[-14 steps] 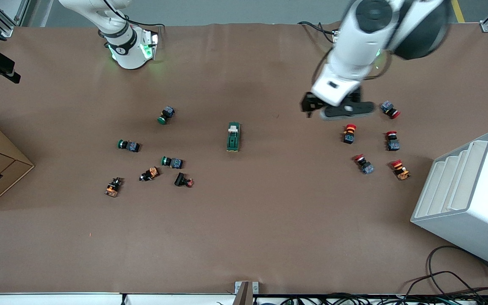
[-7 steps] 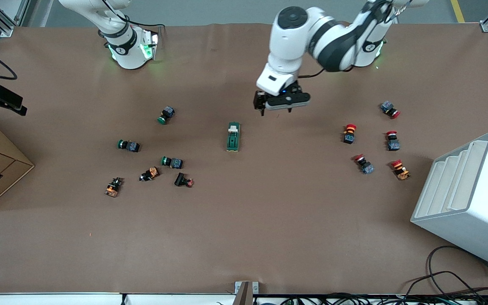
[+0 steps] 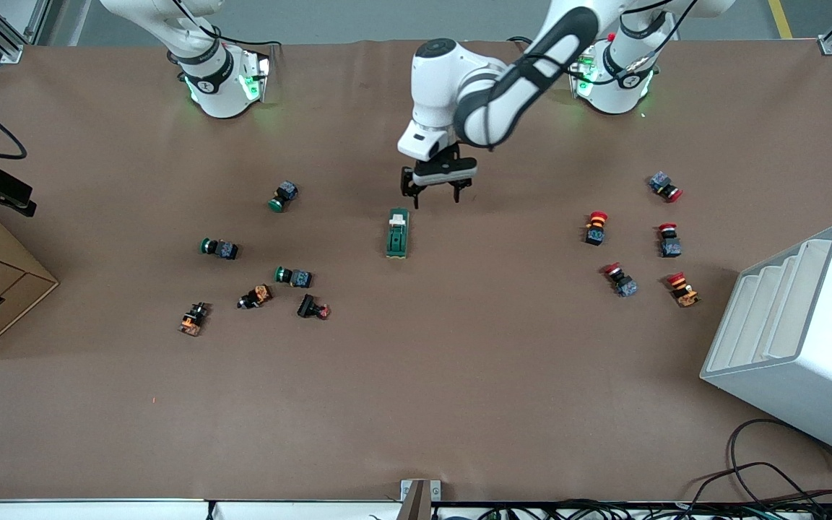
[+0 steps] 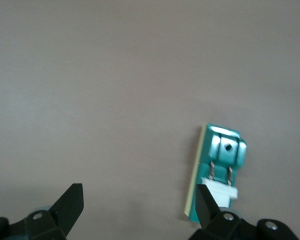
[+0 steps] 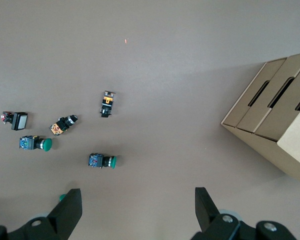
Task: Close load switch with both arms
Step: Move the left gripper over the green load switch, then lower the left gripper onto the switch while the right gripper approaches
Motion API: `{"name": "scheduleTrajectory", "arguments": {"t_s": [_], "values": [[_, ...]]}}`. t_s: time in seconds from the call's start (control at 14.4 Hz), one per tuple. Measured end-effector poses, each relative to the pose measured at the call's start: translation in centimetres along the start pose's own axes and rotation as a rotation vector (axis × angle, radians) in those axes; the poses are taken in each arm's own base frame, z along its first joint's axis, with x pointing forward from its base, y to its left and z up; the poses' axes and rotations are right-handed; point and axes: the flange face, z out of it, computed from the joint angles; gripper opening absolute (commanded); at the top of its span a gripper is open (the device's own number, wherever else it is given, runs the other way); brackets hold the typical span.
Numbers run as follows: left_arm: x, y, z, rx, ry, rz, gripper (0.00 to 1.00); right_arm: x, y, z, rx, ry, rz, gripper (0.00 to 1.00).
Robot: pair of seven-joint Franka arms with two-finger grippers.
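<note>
Bare table [image 3: 459, 347] rings load switch [image 3: 397, 233]; approach seemingly unobstructed

We see two white jointed arms with black bands at the joints, green lights glowing on their rounded bases, and black cables trailing along them. The left arm [image 3: 488, 94] carries a white wrist block above a black two-finger gripper [image 3: 436, 195]. In the wrist views our black fingers [image 4: 70, 202] are wedge-shaped, each mounted on a dark block with a silver screw [image 5: 37, 223]
</note>
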Motion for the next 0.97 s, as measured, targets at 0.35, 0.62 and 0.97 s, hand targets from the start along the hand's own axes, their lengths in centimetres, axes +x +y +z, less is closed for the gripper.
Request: {"name": "scheduleTrajectory", "arguments": {"t_s": [0.35, 0.62, 0.97], "values": [[-6.4, 2.2, 1.6, -0.072, 0.152, 0.054, 0.98, 1.1, -2.8, 2.7, 0.051, -0.043, 0.273, 1.00], [-10.1, 3.7, 4.3, -0.044, 0.256, 0.086, 0.98, 2.2, -8.4, 5.0, 0.065, -0.066, 0.471, 1.00], [-11.0, 3.9, 7.6, -0.029, 0.424, 0.174, 0.98, 0.9, -21.6, 6.9, 0.054, -0.069, 0.752, 1.00]]}}
